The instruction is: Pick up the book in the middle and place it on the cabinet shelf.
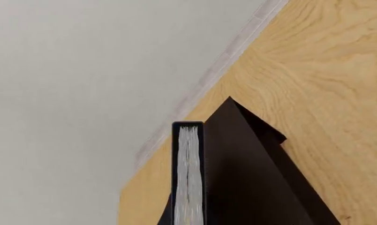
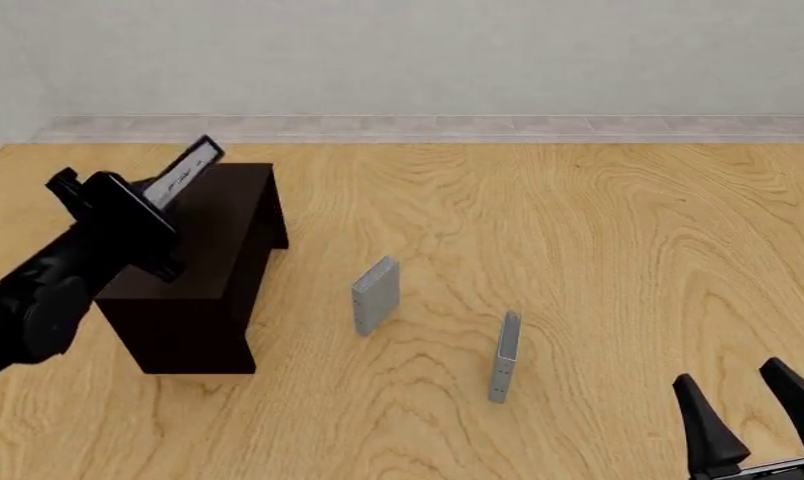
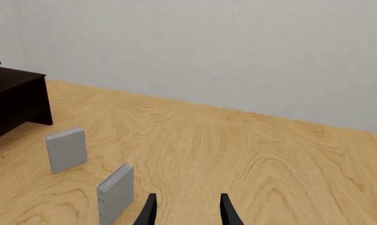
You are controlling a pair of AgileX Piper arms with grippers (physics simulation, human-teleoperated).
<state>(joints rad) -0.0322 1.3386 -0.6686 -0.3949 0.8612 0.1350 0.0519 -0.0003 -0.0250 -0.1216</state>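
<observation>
The black book [image 2: 189,168] with white page edges is held tilted above the far-left end of the dark cabinet shelf [image 2: 229,250], and my left gripper [image 2: 153,207] is shut on it. In the left wrist view the book [image 1: 188,173] shows its page edge, standing on end beside the cabinet's flat top [image 1: 251,178]; a dark fingertip shows at the bottom of that picture. I cannot tell whether the book touches the top. My right gripper [image 2: 753,415] stands open and holds nothing at the near right, and its fingertips also show in its own view [image 3: 187,208].
A small light grey book [image 2: 375,295] stands upright on the table's middle, with a thin grey-blue book [image 2: 505,355] upright to its near right. Both also show in the right wrist view [image 3: 66,149] [image 3: 115,192]. A pale wall runs along the far edge.
</observation>
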